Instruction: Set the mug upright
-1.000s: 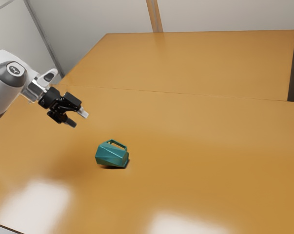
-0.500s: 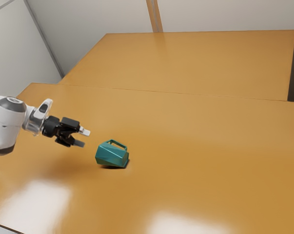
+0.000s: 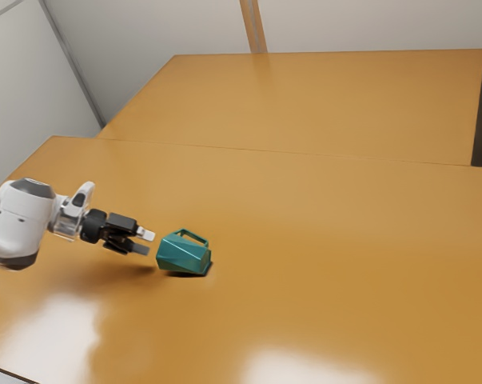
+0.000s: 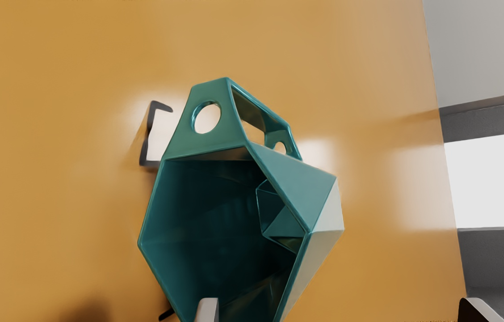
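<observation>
The gripper (image 3: 145, 242) is low over the table on the exterior view's left, close to the mug's open end. The teal faceted mug (image 3: 183, 254) lies on its side, its handle on the upper side and its mouth toward the gripper. In the wrist view the gripper (image 4: 334, 311) has its fingers wide apart with nothing held between them. One fingertip (image 4: 207, 311) overlaps the mouth of the mug (image 4: 296, 179), whose hollow inside faces the camera. Whether that finger touches the rim, I cannot tell.
The mug rests on a wide orange-brown table (image 3: 320, 240). A second table section (image 3: 328, 104) adjoins it at the back, with a pale wall (image 3: 145, 28) behind. In the wrist view, the table's edge runs beyond the mug, beside grey and white surfaces.
My hand has come down and toward the exterior view's right, closing the distance to the mug and levelling out. The mug has stayed where it was.
</observation>
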